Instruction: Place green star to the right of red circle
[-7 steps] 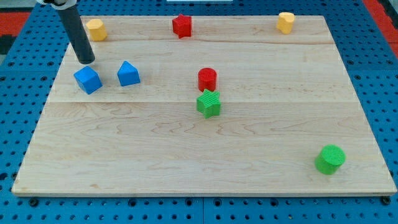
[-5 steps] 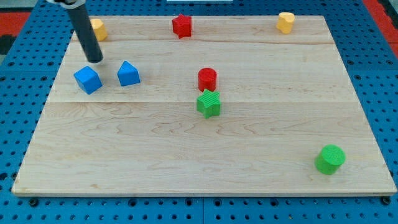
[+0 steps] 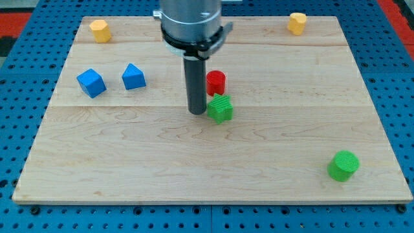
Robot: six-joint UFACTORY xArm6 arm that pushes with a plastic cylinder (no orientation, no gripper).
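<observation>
The green star lies near the middle of the wooden board, just below the red circle and almost touching it. My tip stands right against the star's left side. The rod rises from there and its grey mount covers the board's top middle, hiding the red block that stood there.
A blue cube and a blue angular block lie at the left. Yellow blocks sit at the top left and top right. A green cylinder stands at the bottom right. The board's edge meets a blue pegboard.
My tip has swept from the top left, above the blue cube, to the green star's left side. The star has shifted slightly right. The red block at the top is now hidden.
</observation>
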